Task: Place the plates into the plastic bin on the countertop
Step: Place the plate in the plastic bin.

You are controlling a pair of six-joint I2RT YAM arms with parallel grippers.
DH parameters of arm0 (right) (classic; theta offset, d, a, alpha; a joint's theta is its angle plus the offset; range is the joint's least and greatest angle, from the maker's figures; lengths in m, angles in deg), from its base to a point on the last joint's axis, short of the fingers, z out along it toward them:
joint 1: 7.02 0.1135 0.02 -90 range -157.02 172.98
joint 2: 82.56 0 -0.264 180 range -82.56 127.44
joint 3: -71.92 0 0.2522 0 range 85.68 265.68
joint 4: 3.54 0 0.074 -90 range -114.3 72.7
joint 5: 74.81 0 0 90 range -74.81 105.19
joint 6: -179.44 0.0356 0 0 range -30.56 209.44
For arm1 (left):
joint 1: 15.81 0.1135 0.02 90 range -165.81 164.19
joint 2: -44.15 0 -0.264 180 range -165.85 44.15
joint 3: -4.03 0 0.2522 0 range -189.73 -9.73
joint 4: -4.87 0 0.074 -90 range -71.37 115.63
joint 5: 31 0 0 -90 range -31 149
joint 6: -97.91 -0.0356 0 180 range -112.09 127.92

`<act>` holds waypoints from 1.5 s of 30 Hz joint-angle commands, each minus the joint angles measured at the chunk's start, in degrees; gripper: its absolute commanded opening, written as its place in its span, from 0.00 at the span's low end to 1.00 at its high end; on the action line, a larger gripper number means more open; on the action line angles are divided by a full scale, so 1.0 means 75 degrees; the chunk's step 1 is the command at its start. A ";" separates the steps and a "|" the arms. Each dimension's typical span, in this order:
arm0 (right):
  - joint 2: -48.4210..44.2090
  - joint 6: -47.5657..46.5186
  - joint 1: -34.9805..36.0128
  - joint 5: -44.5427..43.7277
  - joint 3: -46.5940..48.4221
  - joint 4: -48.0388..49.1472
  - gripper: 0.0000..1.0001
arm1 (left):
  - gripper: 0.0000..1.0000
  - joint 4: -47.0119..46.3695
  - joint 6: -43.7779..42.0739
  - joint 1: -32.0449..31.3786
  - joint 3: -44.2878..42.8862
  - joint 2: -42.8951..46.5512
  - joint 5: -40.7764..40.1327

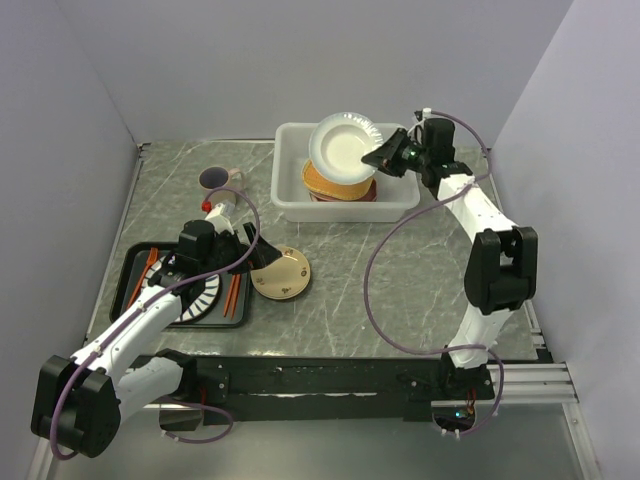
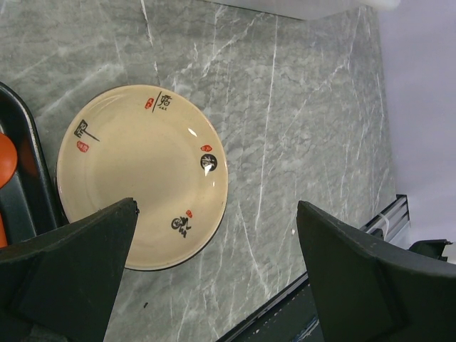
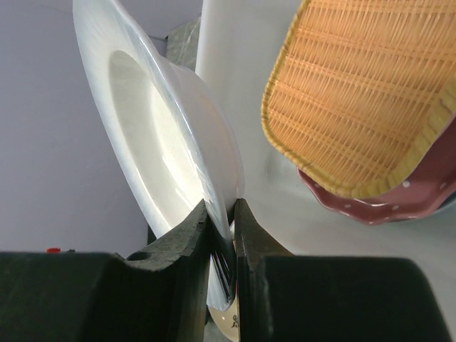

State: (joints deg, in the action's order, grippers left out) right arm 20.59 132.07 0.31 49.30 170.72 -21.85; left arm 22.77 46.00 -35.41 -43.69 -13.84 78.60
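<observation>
My right gripper [image 1: 385, 157] is shut on the rim of a plain white plate [image 1: 343, 148], holding it tilted on edge above the plastic bin [image 1: 290, 200]. In the right wrist view the jaws [image 3: 222, 214] pinch the white plate [image 3: 157, 121] at its rim. Below it in the bin lie an orange woven squarish plate [image 3: 356, 92] and a dark red dotted plate [image 3: 399, 203]. A small tan plate [image 1: 281, 272] with black and red marks lies on the countertop [image 1: 400, 270]. My left gripper [image 2: 217, 206] hangs open well above the tan plate's [image 2: 142, 174] far-left edge, holding nothing.
A flat black tray [image 1: 135, 275] at the left holds a striped plate [image 1: 205, 297] and orange sticks [image 1: 232, 295]. A mug [image 1: 215, 180] stands behind it, left of the bin. The table's front rail [image 2: 385, 217] runs well away from my left gripper.
</observation>
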 commanded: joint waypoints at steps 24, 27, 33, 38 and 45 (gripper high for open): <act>0.1971 -0.0094 0.0206 -0.0223 0.2407 -0.0107 0.00 | 0.99 -0.0119 -0.0215 -0.0012 -0.0184 0.0010 -0.0163; 0.2358 -0.0153 0.0206 -0.0235 0.2839 -0.0364 0.00 | 0.99 -0.0119 -0.0203 -0.0012 -0.0172 -0.0001 -0.0163; 0.2793 -0.0258 0.0206 -0.0364 0.3158 -0.0623 0.00 | 0.99 -0.0130 -0.0191 -0.0012 -0.0137 0.0010 -0.0163; 0.2992 -0.0446 0.0206 -0.0540 0.3182 -0.0822 0.00 | 0.99 -0.0119 -0.0191 -0.0012 -0.0148 0.0010 -0.0152; 0.3180 -0.0458 0.0206 -0.0575 0.3181 -0.0834 0.00 | 0.99 -0.0107 -0.0191 -0.0012 -0.0148 0.0045 -0.0152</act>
State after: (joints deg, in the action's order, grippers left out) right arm 44.39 128.55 1.47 43.51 189.95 -32.37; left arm 22.82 45.80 -35.41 -43.69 -13.87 77.68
